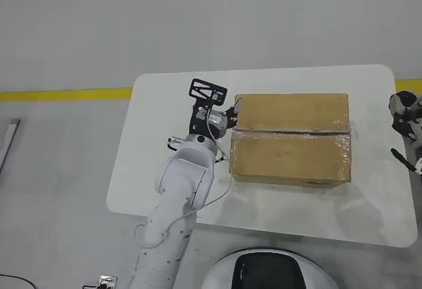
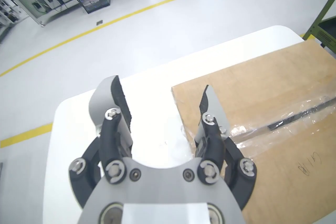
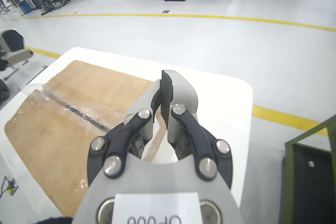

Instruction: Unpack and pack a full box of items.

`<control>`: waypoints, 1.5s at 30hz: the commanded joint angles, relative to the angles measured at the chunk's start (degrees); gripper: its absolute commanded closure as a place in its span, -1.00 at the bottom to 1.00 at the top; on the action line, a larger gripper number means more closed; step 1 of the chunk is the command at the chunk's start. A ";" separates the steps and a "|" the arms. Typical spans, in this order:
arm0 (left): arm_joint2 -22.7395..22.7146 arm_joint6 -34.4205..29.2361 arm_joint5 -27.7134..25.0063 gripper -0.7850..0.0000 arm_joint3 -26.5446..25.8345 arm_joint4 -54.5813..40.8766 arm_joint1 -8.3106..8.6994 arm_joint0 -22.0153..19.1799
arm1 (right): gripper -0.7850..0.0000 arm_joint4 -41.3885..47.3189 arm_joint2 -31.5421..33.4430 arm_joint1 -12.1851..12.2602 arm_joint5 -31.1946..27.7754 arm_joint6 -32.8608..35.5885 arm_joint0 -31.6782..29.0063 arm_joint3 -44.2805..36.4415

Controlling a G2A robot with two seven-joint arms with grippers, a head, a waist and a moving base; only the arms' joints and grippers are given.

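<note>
- The cardboard box (image 1: 290, 148) is found closed on the white surface (image 1: 153, 159), its flap seam covered with clear tape (image 2: 288, 117).
- The left hand (image 2: 161, 83) is held wide at the box's end, by the seam.
- The right hand (image 3: 164, 86) is seen pinched closed near the opposite end.

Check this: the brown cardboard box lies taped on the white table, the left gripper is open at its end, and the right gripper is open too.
Wrong on the right gripper: it is shut, as the right wrist view shows. The brown cardboard box lies taped on the white table, with the left gripper open at its end.
</note>
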 commanded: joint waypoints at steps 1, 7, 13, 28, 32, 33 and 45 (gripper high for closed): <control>-0.85 -0.44 -0.33 -1.00 -1.07 1.30 0.25 1.43 | 1.00 -0.15 1.78 -0.22 -0.28 -2.04 -2.76 -0.69; -2.51 -0.97 0.48 -1.00 -4.40 4.80 0.90 7.73 | 1.00 0.85 6.32 -1.03 -1.20 -7.07 -9.18 -3.61; -1.29 0.87 3.13 0.06 -9.12 2.57 0.69 11.10 | 1.00 2.13 7.83 -1.65 -2.76 -8.04 -12.63 -4.04; 4.26 3.01 14.74 1.00 -0.02 -7.54 -1.81 6.09 | 1.00 2.44 7.27 -2.37 -5.28 -7.51 -12.07 -3.32; 3.72 0.21 14.95 1.00 -0.10 -7.82 -1.87 6.31 | 1.00 2.24 7.12 -2.55 -5.17 -7.00 -11.84 -2.97; 3.61 -0.44 14.69 1.00 -0.08 -7.62 -1.85 6.39 | 1.00 2.18 7.05 -2.60 -5.18 -6.91 -11.81 -2.92; 3.42 -3.36 10.58 1.00 -0.23 -4.34 -1.53 8.03 | 1.00 0.75 5.34 -3.16 -4.44 -5.84 -11.29 -3.46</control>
